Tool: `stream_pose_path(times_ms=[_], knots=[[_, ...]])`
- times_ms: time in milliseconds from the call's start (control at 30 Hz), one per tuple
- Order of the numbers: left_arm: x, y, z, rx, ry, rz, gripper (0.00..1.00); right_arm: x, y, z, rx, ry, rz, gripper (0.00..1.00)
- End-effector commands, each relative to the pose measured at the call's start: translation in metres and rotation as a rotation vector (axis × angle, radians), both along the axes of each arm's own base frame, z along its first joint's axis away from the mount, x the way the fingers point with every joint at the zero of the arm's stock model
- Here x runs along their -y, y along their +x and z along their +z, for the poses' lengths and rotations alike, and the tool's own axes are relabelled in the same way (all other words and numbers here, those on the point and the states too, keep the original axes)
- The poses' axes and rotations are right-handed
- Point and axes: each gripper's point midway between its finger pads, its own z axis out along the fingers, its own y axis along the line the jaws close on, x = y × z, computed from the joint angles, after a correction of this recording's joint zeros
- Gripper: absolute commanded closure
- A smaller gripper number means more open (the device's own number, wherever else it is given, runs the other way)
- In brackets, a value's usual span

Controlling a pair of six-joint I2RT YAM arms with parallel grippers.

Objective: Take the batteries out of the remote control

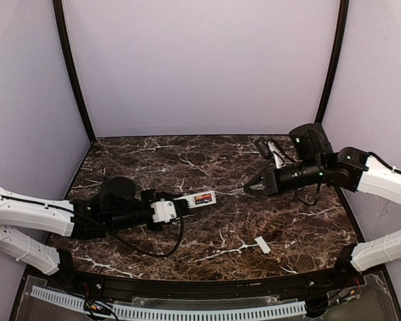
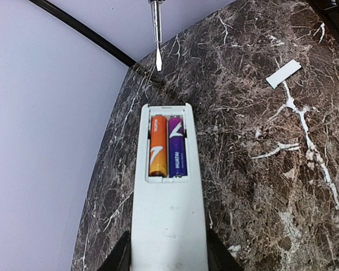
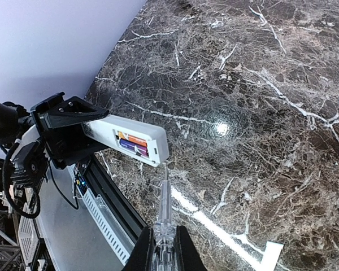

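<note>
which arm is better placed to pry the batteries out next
Right. The right pincer holds a screwdriver whose tip points at the remote and its open recess. The left pincer is clamped on the remote, presenting both batteries seated inside.

Slim white remote control (image 2: 168, 226), back upward, recess uncovered, orange and purple batteries (image 2: 158, 148) side by side inside

Remote control (image 2: 168, 226) between left jaws: smooth matt white plastic. Batteries (image 2: 168, 148) just ahead of them: glossy orange and purple wrap. Screwdriver (image 3: 164, 226) in right jaws: clear plastic handle, shiny metal shaft. Table (image 3: 282, 73): dark marble look, polished, glossy.
</note>
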Motion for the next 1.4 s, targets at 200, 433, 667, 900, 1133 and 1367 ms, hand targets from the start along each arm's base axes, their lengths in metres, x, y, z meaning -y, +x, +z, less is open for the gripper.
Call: stream_pose_path(times_ms=[200,433,667,900,1133,1367], knots=[[0.006,0.008,0.023,0.05,-0.067,0.021,1.0,-0.019,-0.002,0.025,0.097,0.042,0.037,1.0],[0.006,0.011,0.024,0.035,-0.062,0.04,1.0,-0.022,-0.006,0.026,0.103,0.032,0.023,1.0],[0.007,0.008,0.02,0.025,-0.048,0.021,1.0,-0.028,-0.009,0.027,0.098,0.03,0.023,1.0],[0.008,0.008,0.018,0.038,-0.027,0.01,1.0,-0.025,-0.011,0.034,0.116,0.044,0.02,1.0],[0.009,0.006,0.021,0.037,-0.02,-0.009,1.0,-0.026,-0.013,0.035,0.105,0.051,0.018,1.0],[0.005,0.006,0.032,0.04,-0.041,0.009,1.0,-0.029,-0.015,0.039,0.1,0.058,0.015,1.0]])
